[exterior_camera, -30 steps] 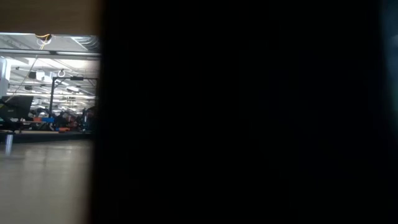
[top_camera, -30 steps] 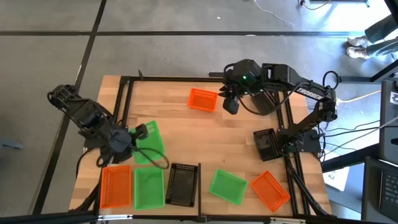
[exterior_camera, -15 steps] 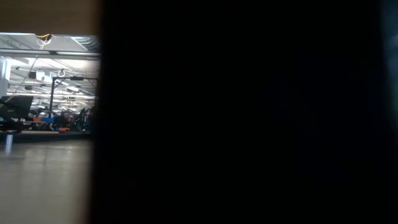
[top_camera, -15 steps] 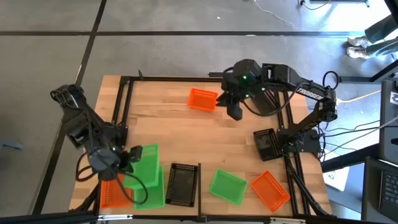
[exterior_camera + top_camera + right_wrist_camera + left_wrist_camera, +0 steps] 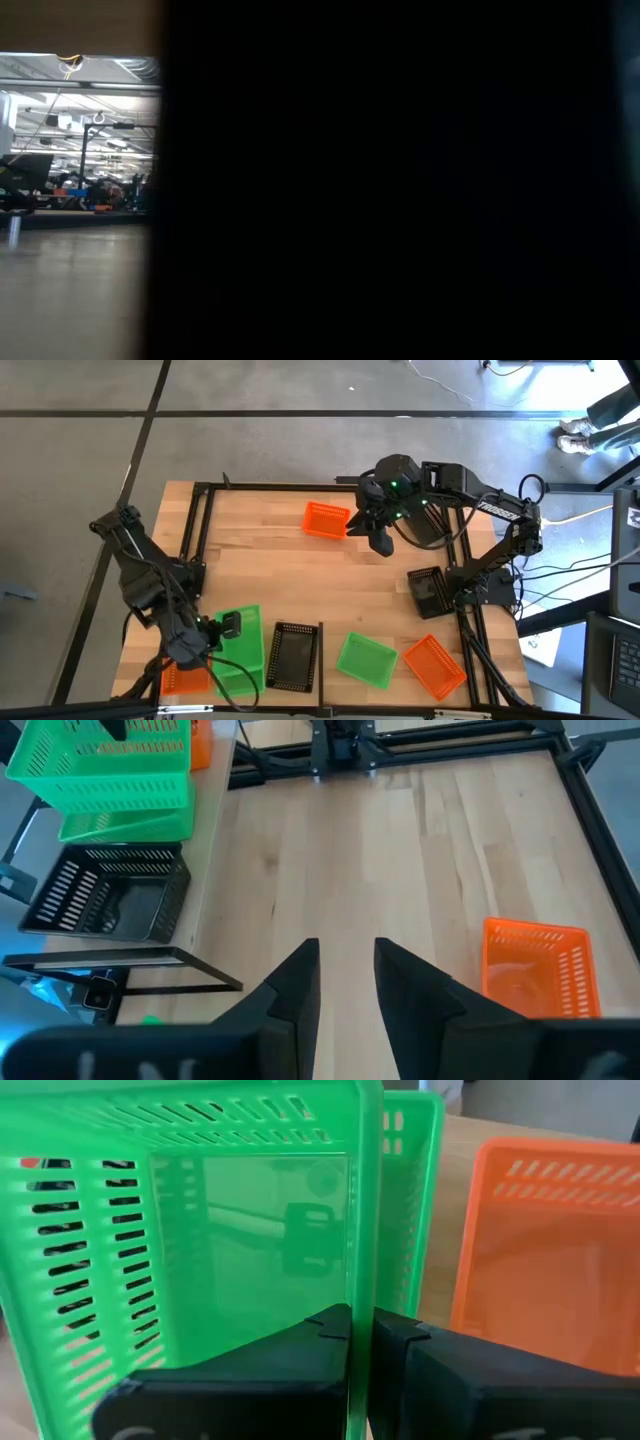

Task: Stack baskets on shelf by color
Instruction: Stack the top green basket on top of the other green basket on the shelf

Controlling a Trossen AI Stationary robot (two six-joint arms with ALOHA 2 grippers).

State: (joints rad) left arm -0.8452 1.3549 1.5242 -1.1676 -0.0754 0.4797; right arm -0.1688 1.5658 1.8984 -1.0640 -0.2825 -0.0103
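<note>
A: From above, you saw the left gripper (image 5: 222, 628) at the near left of the table, clamped on the rim of a green basket (image 5: 240, 643) held over another green basket on the shelf (image 5: 275, 695). What did its wrist camera add?

B: Your left wrist view showed the two fingers (image 5: 300, 1365) pressed together on the wall of that held green basket (image 5: 200, 1260), with the second green basket (image 5: 412, 1200) just behind it and an orange basket (image 5: 545, 1260) beside that one (the overhead hid most of that orange one under the arm).

A: And the right gripper (image 5: 381, 540)?

B: It hung with fingers apart and nothing between them; an orange basket (image 5: 326, 519) lay just beside it. Its wrist view showed that orange basket (image 5: 535, 968) off to one side, plus a black basket (image 5: 110, 898) on the shelf off to the other.

A: The low view?

B: Almost wholly dark; you got no baskets from it.
</note>
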